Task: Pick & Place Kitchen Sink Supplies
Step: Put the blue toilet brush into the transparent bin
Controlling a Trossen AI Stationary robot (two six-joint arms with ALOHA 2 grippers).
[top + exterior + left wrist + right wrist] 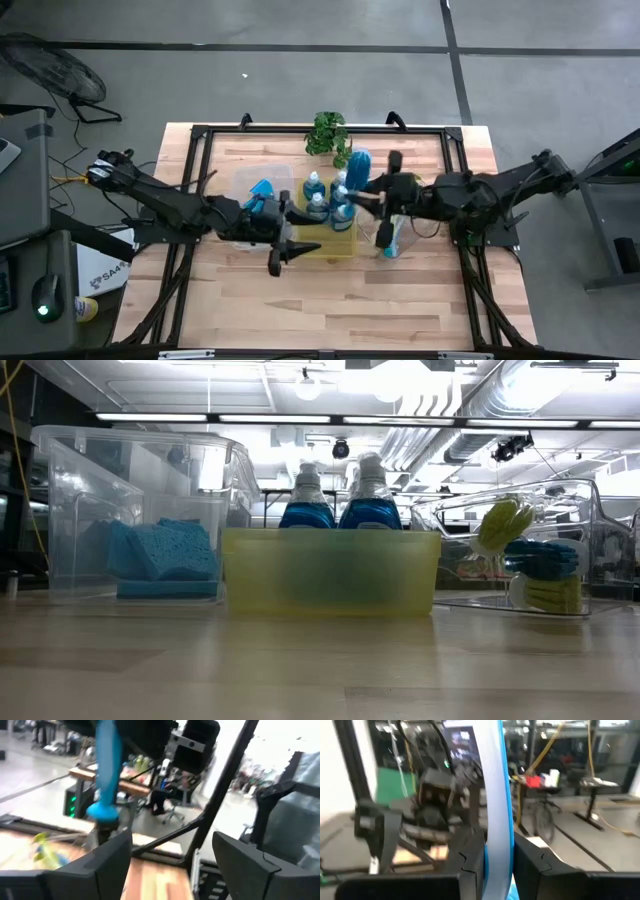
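My right gripper (362,192) is shut on a blue dish brush (358,162), held above the table behind the yellow tray (330,240). In the right wrist view the brush's blue and white handle (495,780) runs up from between the fingers. My left gripper (288,250) is open and empty above the yellow tray's left end; it also shows in the left wrist view (172,855). Soap bottles (370,500) stand in the yellow tray. Blue sponges (165,555) lie in a clear tray (60,510). Neither gripper shows in the low view. My right gripper pinches the blue brush's handle (496,840) between its two fingers, which lie across it. The brush is lifted clear of the table and the trays. The left wrist view shows one rounded end (102,811) free in the air.
A second clear tray (600,550) at the right holds yellow-green brushes (505,520) and a blue one (540,555). A small green potted plant (328,132) stands at the table's far edge. A black frame (200,135) runs around the table.
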